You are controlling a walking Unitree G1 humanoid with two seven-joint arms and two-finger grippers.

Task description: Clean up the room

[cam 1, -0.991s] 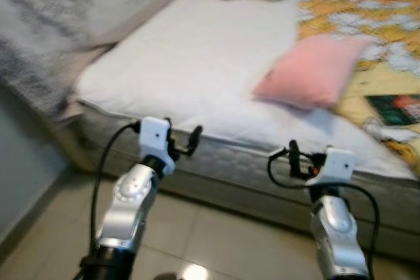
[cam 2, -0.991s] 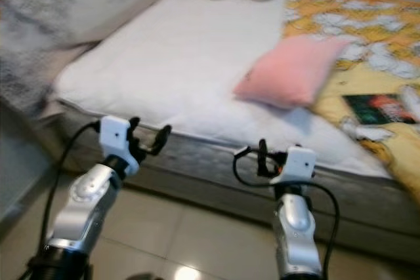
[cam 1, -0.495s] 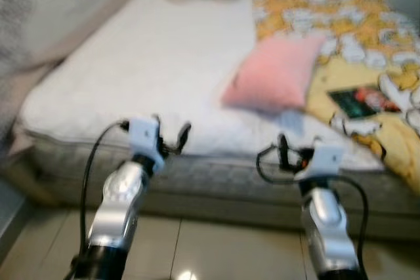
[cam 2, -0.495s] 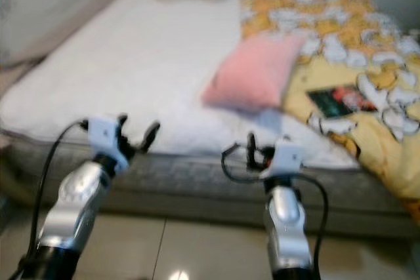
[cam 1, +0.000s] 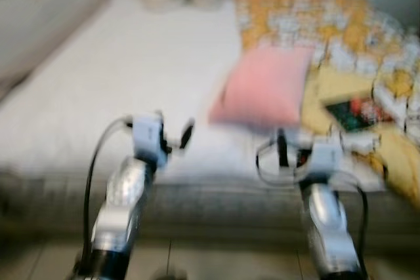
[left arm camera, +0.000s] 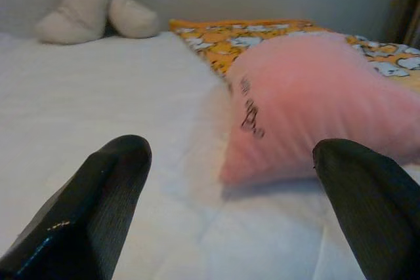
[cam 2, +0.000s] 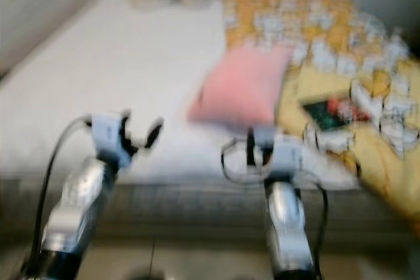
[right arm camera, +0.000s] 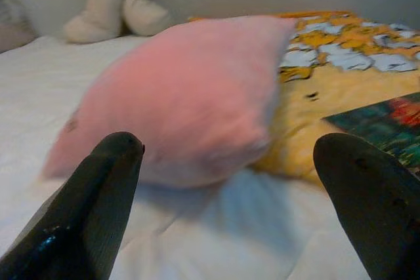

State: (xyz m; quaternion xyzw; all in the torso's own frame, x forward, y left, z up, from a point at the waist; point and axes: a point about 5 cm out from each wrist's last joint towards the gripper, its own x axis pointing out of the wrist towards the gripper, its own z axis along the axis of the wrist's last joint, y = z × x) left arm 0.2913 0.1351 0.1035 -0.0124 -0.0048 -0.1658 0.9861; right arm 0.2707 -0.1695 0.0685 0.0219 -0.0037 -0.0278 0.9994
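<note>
- Since the earlier frames the head camera has swung toward the patterned side of the bed, so the whole scene has slid across the picture; both arms keep their raised pose at the mattress edge, and the blur says the robot is walking or turning.
- Left hand [cam 1: 172, 141]: fingers spread apart, holding nothing, raised over the near edge of the bed [cam 1: 98, 90].
- Right hand [right arm camera: 230, 208]: fingers likewise wide apart and empty, also at the bed's near edge.
- Ahead of the right hand, close in, lies the pink pillow [right arm camera: 177, 90]; from the left hand it sits ahead and off toward the right arm's side. It rests partly on the white sheet, partly against the orange-and-yellow patterned blanket [left arm camera: 262, 34].
- Beyond the pillow on the right hand's outer side, a dark book [right arm camera: 384, 126] lies flat on the blanket.
- Far past both hands, at the head of the bed, sits a cream plush toy [left arm camera: 92, 4].
- Risk, as I judge it: reaching while the body is moving could land the fingers short, on the sheet, or nudge the soft pillow farther away; a pinch on loose fabric may slip.
</note>
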